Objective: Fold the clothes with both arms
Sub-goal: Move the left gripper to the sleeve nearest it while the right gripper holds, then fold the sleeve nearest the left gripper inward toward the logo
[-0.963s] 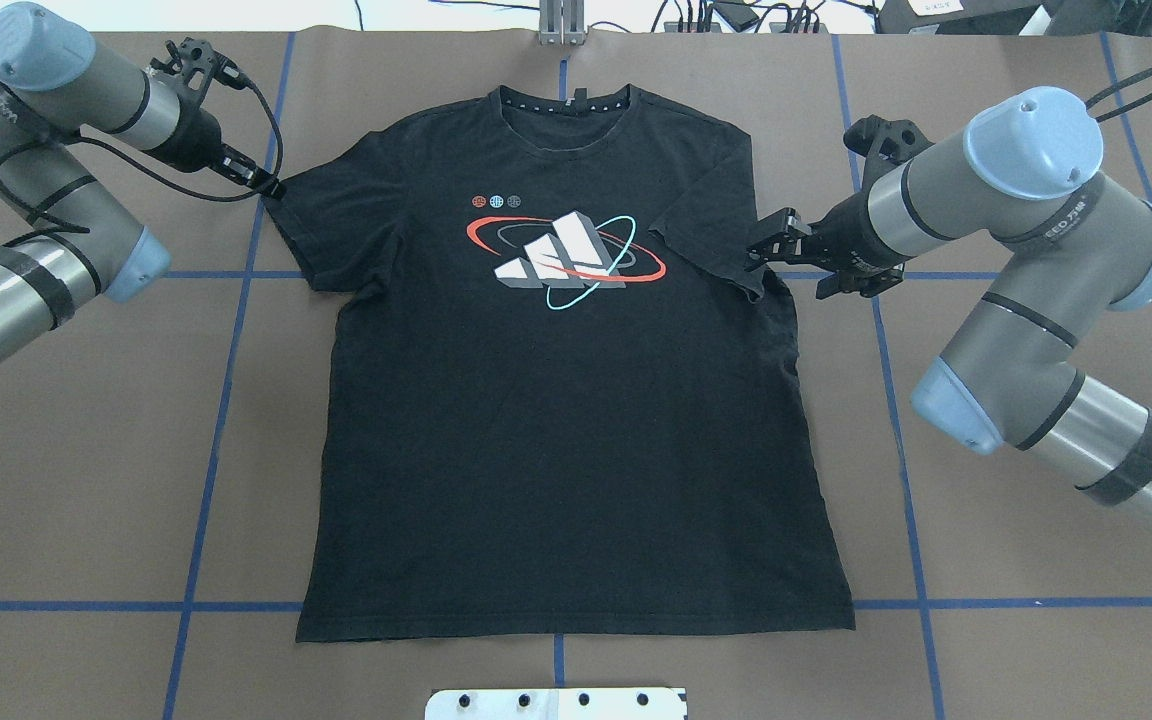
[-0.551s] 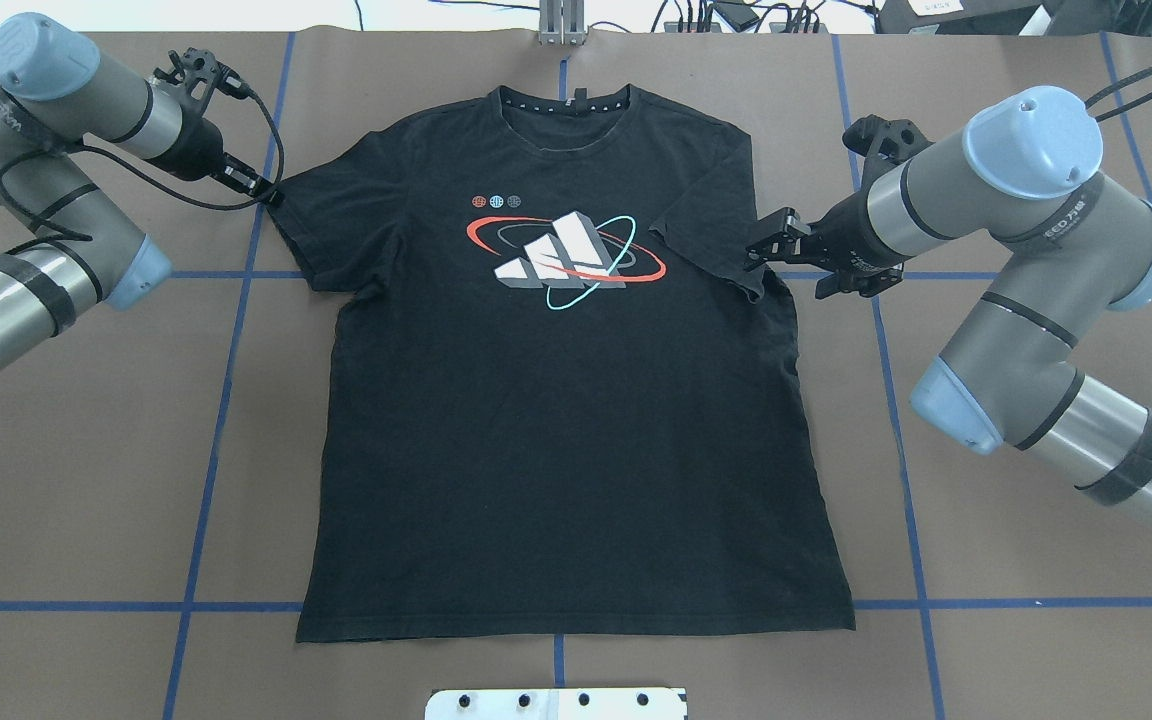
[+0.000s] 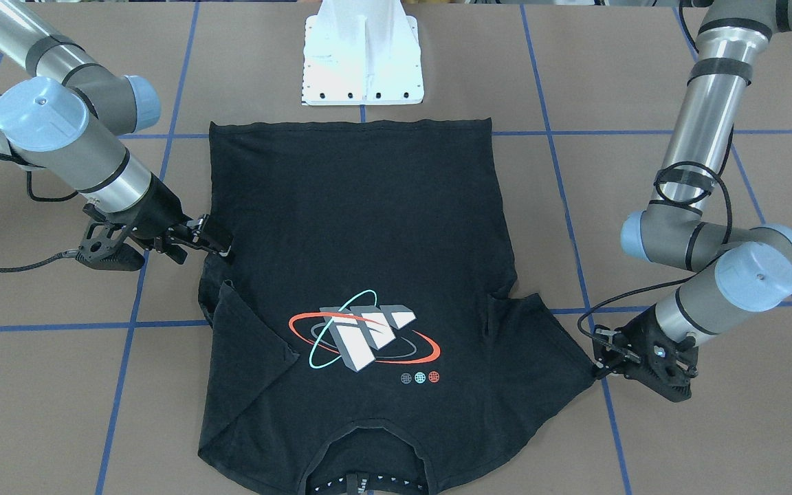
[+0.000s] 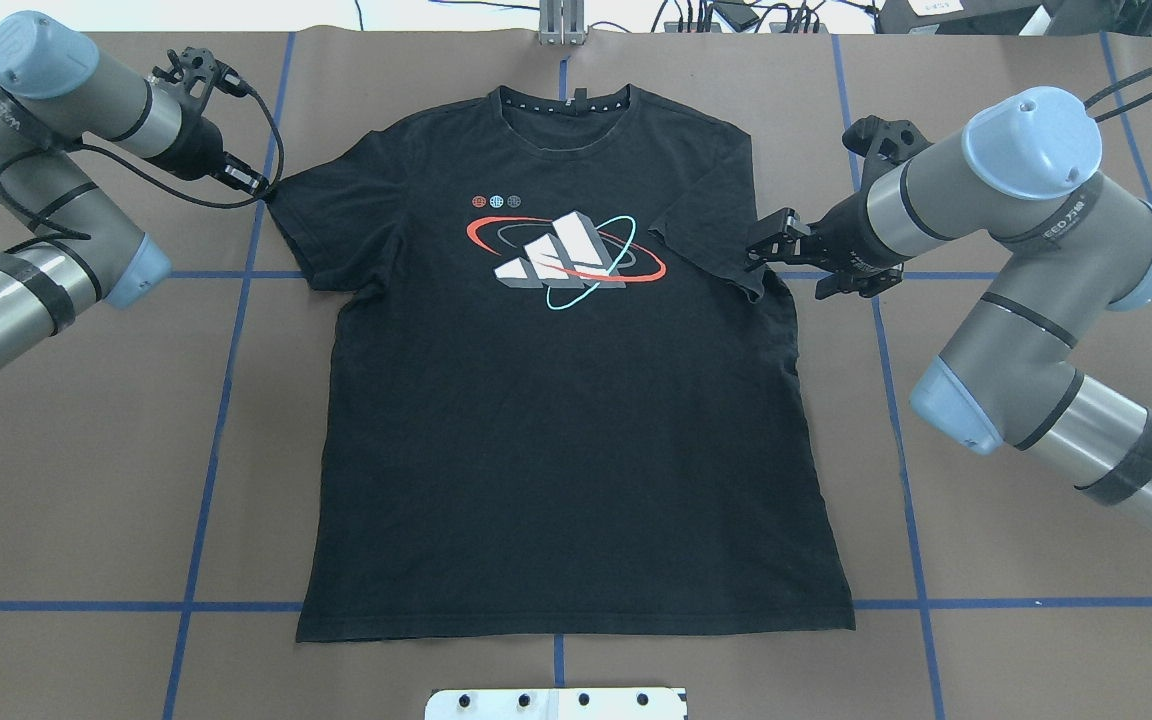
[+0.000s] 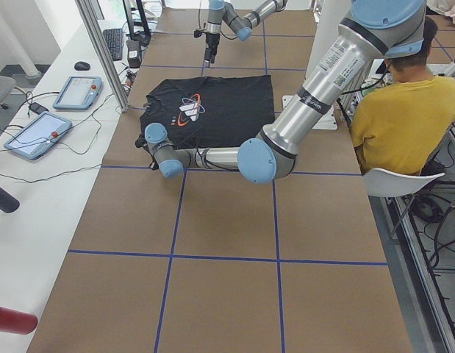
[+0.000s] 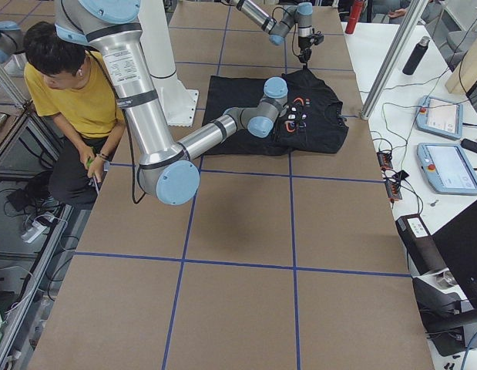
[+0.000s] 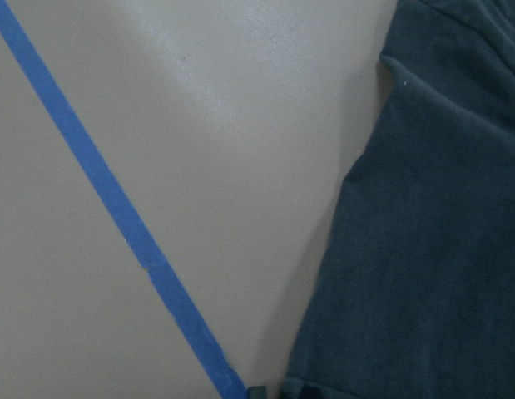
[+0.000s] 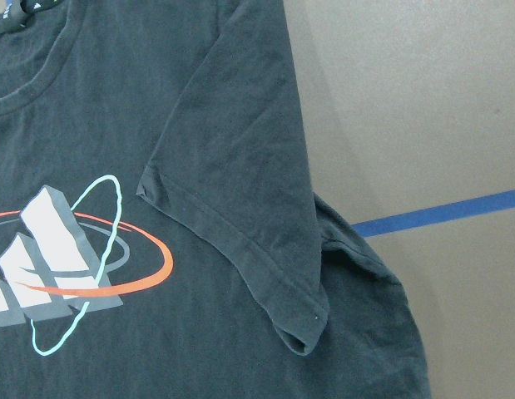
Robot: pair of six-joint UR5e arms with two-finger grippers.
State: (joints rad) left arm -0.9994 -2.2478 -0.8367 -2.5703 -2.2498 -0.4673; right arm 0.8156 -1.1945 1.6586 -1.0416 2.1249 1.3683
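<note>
The black T-shirt [image 4: 566, 430] lies flat on the brown table, logo [image 4: 561, 255] up, collar at the far edge. My left gripper [image 4: 261, 187] is low at the tip of the shirt's left sleeve and looks shut on its edge. The front-facing view [image 3: 599, 368] shows that sleeve drawn out to a point. The left wrist view shows the sleeve [image 7: 423, 249] beside blue tape. My right gripper [image 4: 758, 255] looks open beside the right sleeve [image 4: 711, 235]. That sleeve is folded inward over the chest, as the right wrist view [image 8: 240, 191] shows.
The white base plate [image 4: 556, 703] sits at the near table edge, just below the shirt's hem. Blue tape lines [image 4: 226, 400] grid the table. A person in yellow [image 5: 403, 118] sits behind the robot. Tablets [image 5: 36, 132] lie on a side bench.
My left gripper has closed at the sleeve tip. The right arm and the shirt have not moved.
</note>
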